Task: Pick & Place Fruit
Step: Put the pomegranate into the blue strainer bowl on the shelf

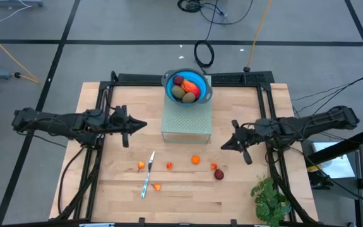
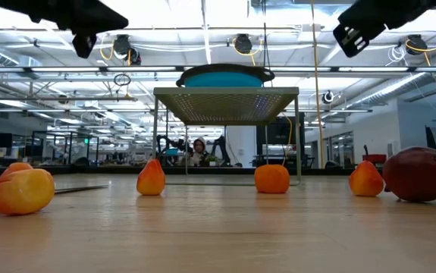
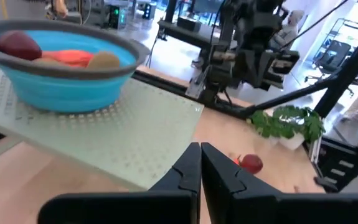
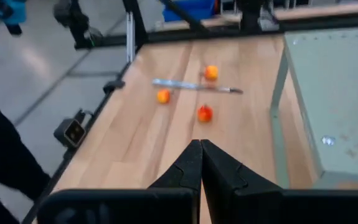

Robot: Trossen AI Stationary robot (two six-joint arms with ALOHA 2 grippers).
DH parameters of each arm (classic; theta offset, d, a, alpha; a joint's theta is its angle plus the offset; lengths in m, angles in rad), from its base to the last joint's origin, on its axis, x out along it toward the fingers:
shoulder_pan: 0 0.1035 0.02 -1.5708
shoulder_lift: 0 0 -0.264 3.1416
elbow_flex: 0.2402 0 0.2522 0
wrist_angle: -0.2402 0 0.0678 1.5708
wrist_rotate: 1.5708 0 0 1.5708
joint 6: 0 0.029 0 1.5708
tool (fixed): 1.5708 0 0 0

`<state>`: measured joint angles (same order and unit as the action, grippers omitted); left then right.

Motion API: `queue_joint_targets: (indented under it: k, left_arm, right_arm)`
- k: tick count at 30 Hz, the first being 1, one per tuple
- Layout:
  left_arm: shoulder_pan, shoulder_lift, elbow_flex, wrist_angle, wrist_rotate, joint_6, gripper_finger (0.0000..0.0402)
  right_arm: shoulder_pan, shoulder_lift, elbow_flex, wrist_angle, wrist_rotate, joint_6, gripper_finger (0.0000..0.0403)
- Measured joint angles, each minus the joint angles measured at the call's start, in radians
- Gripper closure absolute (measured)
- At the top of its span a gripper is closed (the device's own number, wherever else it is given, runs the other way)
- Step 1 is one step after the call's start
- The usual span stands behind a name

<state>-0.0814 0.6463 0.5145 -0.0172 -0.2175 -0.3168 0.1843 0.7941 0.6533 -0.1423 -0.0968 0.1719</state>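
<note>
The blue bowl point(image 1: 188, 85) on the raised mesh stand point(image 1: 186, 123) already holds several fruit: a dark red piece, an olive one, an orange-red one. On the table point(image 1: 105, 189), around the knife point(image 1: 147, 176), about five small orange pieces and one maroon ball point(image 1: 219, 174) wait, though tiny ones may escape me. Left gripper point(image 1: 128, 129) and right gripper point(image 1: 236, 142) hover on either side of the stand, fingers pressed together, empty.

knife point(image 1: 147, 178), plant point(image 1: 271, 198), blue bowl point(image 1: 204, 90) on perforated stand point(image 1: 186, 120), wooden table point(image 1: 105, 189).
</note>
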Motion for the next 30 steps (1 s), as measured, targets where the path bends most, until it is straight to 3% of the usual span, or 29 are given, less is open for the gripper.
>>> queue_joint_targets:
  k: [12,30]
  left_arm:
    - [-0.004,-0.147,-0.176,0.077,0.010,-0.021,0.0399]
    - [-0.005,-0.261,-0.256,0.047,0.070,-0.014,0.0397]
  right_arm:
    - [0.127,0.164,0.203,-0.225,0.069,0.060,0.0403]
    - [0.282,0.453,0.427,-0.400,0.082,0.209,0.0403]
